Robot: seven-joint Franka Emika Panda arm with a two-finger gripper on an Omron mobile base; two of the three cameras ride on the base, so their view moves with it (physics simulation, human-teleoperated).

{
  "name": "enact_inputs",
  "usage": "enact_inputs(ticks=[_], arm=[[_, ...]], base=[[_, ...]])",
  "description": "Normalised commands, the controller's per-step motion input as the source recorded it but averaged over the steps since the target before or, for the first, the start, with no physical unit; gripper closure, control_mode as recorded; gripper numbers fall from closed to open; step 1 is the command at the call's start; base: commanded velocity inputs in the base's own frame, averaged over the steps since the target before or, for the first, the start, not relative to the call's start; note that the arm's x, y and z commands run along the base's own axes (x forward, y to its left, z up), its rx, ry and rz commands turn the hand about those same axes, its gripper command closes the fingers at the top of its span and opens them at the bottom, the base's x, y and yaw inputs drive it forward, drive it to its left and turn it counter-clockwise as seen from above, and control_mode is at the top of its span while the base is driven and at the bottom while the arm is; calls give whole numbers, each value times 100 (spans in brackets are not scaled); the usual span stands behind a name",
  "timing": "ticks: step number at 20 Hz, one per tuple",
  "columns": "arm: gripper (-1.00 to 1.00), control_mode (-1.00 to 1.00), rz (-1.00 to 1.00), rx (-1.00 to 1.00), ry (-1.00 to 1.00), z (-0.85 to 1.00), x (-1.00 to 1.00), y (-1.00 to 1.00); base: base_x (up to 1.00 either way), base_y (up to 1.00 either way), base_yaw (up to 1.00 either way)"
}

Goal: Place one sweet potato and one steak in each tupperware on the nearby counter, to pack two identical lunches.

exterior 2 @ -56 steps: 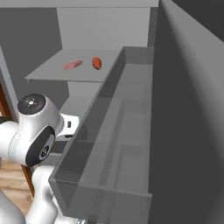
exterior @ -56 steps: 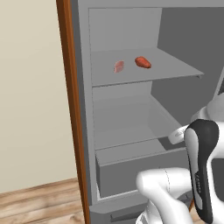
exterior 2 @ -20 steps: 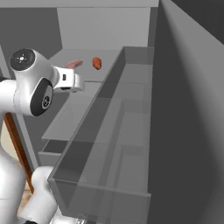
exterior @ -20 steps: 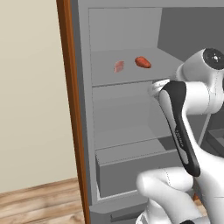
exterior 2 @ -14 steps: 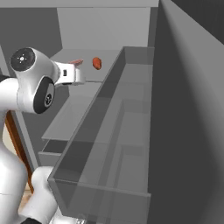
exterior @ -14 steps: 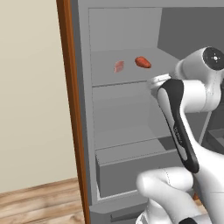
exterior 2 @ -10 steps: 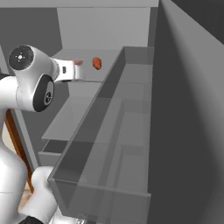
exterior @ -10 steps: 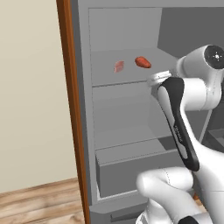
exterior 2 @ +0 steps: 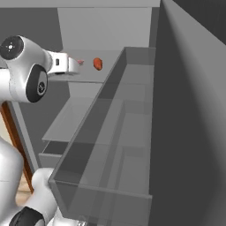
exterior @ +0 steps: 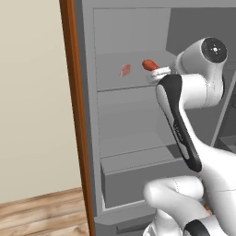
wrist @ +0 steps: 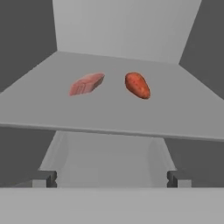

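- Hand view, shelf (wrist: 183,113): one grey fridge shelf, flat, seen from just in front of its near edge
- Steak (wrist: 87,84): one piece, pale pink-red slab, lying on the shelf, left of the oval lump in the hand view; also seen in the left base view (exterior: 125,70)
- Sweet potato (wrist: 138,85): one, orange-red oval, lying on the same shelf just beside the steak, the two apart and not touching; seen as well from the left base (exterior: 149,64) and the right base (exterior 2: 97,64)
- My pincer (wrist: 112,178): one, two dark finger tips (wrist: 46,178) standing wide apart at the bottom of the hand view, nothing between them; it sits short of the shelf edge, facing both food items
- My arm (exterior: 177,115): one, white with dark joints, raised to the level of the food shelf inside the open fridge
- Door bin (exterior 2: 114,145): one long grey translucent bin on the fridge door, right base view
- Drawer (exterior: 138,173): one grey drawer low in the fridge, left base view
- Wooden trim (exterior: 76,115): one brown vertical strip left of the fridge
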Motion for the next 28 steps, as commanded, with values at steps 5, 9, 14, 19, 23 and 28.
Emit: enact_inputs(ticks=[5,9,14,19,23,28], arm=[[-100,-100,0,7,0,0,34,9],[-100,-100,0,13,0,0,34,2],[-100,-100,0,9,0,-5,33,20],[-100,-100,-3,1,3,-3,29,36],[-100,-100,-2,2,5,0,34,8],[-100,-100,-2,3,7,0,37,0]], base=[[0,0,0],[0,0,0],[0,0,0],[0,0,0],[0,0,0],[0,0,0]])
